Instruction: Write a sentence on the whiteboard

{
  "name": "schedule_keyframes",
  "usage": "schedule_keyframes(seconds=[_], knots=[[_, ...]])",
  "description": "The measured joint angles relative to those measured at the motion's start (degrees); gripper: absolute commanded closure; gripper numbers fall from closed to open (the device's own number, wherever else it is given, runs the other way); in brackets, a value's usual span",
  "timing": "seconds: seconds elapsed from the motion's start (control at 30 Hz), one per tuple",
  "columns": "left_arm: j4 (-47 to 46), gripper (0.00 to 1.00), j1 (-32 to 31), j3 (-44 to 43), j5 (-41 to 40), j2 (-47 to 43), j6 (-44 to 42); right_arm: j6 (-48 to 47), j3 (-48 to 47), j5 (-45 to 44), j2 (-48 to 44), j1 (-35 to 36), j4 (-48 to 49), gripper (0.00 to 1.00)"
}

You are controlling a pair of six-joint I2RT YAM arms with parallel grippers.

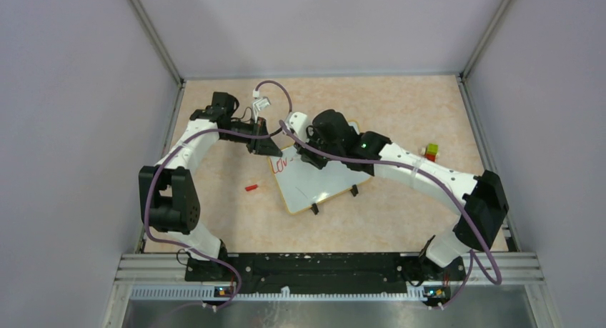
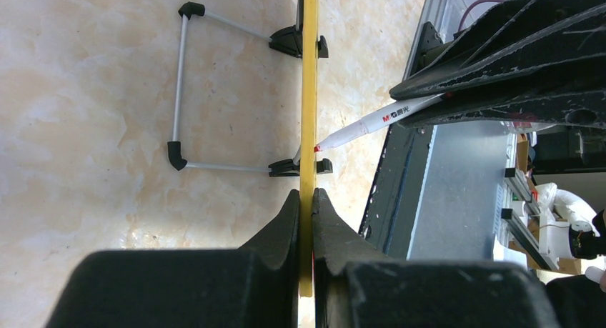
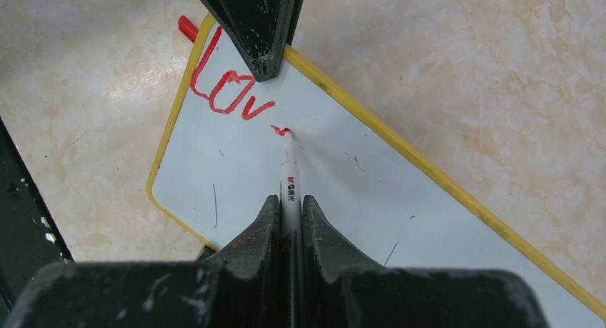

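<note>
The whiteboard (image 1: 318, 185) lies tilted mid-table, white with a yellow rim. In the left wrist view it shows edge-on as a yellow strip (image 2: 309, 92). My left gripper (image 2: 306, 196) is shut on that rim at the board's far left corner (image 1: 261, 143). The right gripper (image 3: 289, 199) is shut on a white marker (image 3: 289, 167) over the board (image 3: 371, 192). The marker's red tip touches the surface at a small fresh stroke. The sentence (image 3: 227, 88) reads "Lov" in red near the top left corner. The left fingers (image 3: 261, 28) cover the rim just above it.
A red pen cap (image 1: 251, 187) lies on the table left of the board. Small coloured blocks (image 1: 431, 151) sit at the right. Two black clip feet (image 1: 314, 209) and a wire stand (image 2: 179, 85) stick out from the board. Grey walls enclose the table.
</note>
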State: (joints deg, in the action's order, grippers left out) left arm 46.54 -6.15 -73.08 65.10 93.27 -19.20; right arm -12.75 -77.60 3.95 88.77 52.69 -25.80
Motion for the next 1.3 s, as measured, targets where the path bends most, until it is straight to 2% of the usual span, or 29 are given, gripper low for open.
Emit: schedule_keyframes(seconds=[1.3], knots=[[-0.17, 1.00, 0.00, 0.00, -0.22, 0.00, -0.02, 0.57, -0.87, -1.29, 0.98, 1.68, 1.64, 1.00]])
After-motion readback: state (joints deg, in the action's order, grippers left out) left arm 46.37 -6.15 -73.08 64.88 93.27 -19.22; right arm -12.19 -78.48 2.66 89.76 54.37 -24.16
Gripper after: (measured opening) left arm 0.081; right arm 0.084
